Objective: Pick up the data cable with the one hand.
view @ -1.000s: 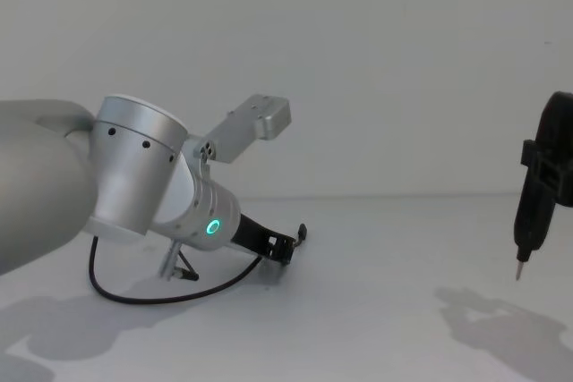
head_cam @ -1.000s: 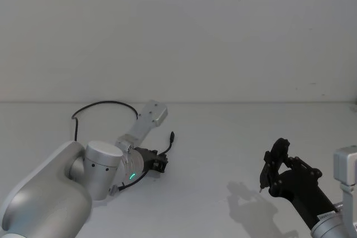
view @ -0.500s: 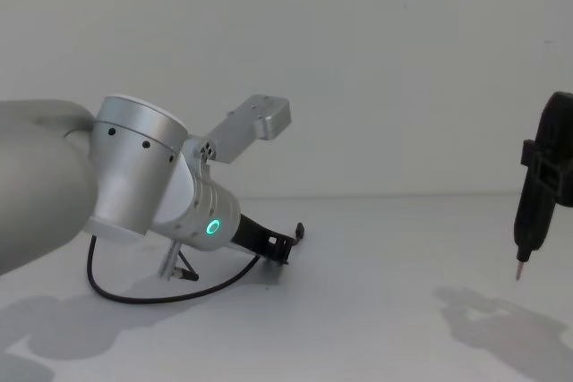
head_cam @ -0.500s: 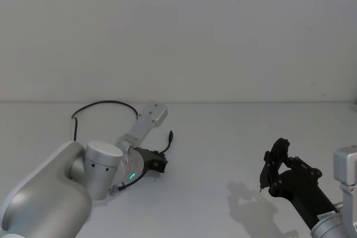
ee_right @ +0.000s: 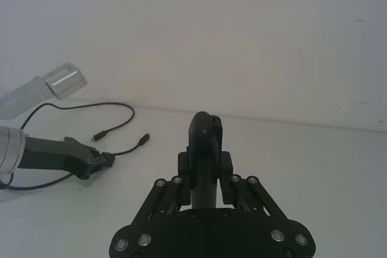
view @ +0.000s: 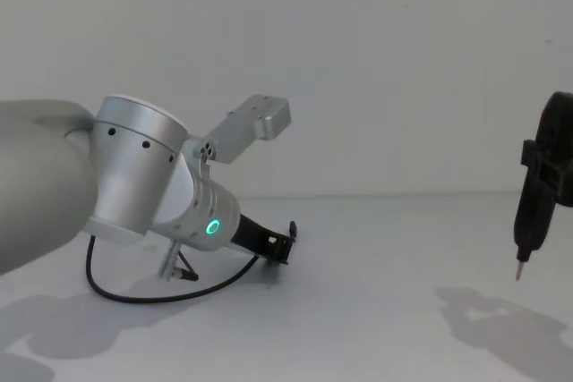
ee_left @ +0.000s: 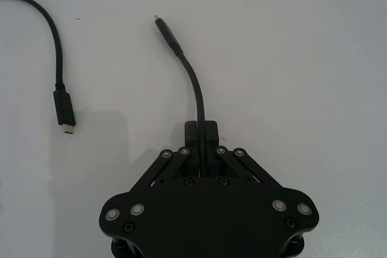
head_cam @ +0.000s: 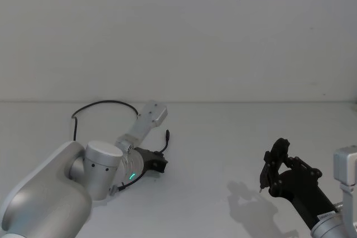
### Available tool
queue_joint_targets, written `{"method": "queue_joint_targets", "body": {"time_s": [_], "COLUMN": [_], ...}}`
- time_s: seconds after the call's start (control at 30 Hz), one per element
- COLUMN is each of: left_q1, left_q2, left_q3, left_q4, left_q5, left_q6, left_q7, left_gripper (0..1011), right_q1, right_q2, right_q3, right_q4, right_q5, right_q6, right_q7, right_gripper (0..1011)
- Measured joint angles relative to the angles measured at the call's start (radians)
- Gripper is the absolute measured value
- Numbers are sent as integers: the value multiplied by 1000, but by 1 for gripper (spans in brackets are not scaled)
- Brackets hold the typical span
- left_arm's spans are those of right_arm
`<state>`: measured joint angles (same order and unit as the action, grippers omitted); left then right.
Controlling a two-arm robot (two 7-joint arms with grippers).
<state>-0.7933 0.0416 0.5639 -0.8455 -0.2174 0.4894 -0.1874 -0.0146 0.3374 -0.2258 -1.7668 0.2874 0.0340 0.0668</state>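
The data cable (head_cam: 103, 102) is a thin black cord looping over the white table at the left. My left gripper (head_cam: 162, 163), the one hand with the green ring, is shut on the cable near one end. In the left wrist view the cord (ee_left: 192, 83) rises from between the closed fingertips (ee_left: 209, 132) to a silvery-tipped plug (ee_left: 163, 28). The other plug (ee_left: 63, 110) lies on the table beside it. From the chest, the gripper (view: 285, 247) sits low with the cable (view: 134, 298) curving behind it. My right gripper (head_cam: 272, 166) hovers shut at the right, far from the cable.
A silver camera bracket (head_cam: 152, 112) juts up from the left wrist. The white table (head_cam: 223, 137) meets a plain white wall (head_cam: 184, 37) at the back. Open table surface lies between the two arms.
The left gripper has closed on the cable. The right arm has not moved.
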Motion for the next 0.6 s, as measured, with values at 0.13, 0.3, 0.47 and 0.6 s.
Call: {"method": "queue_joint_targets", "body": {"time_s": [0.13, 0.3, 0.47, 0.6], "left_q1": [0, 0, 0, 2], "left_q2": [0, 0, 2, 12], "left_q3": [0, 0, 1, 7], "left_q4": [0, 0, -2, -9], "left_q5": [0, 0, 1, 7], "left_q6": [0, 0, -2, -11], "left_q7": [0, 0, -5, -21], "left_gripper": [66, 66, 65, 65], "right_q1": [0, 0, 0, 1], "right_q2": [0, 0, 0, 0], "right_q3": [0, 0, 0, 2], "right_q4": [0, 0, 0, 0], "right_q5": [0, 0, 0, 1], "right_q6": [0, 0, 0, 0], "right_q7": [0, 0, 0, 3], "right_gripper": [263, 263, 263, 263]}}
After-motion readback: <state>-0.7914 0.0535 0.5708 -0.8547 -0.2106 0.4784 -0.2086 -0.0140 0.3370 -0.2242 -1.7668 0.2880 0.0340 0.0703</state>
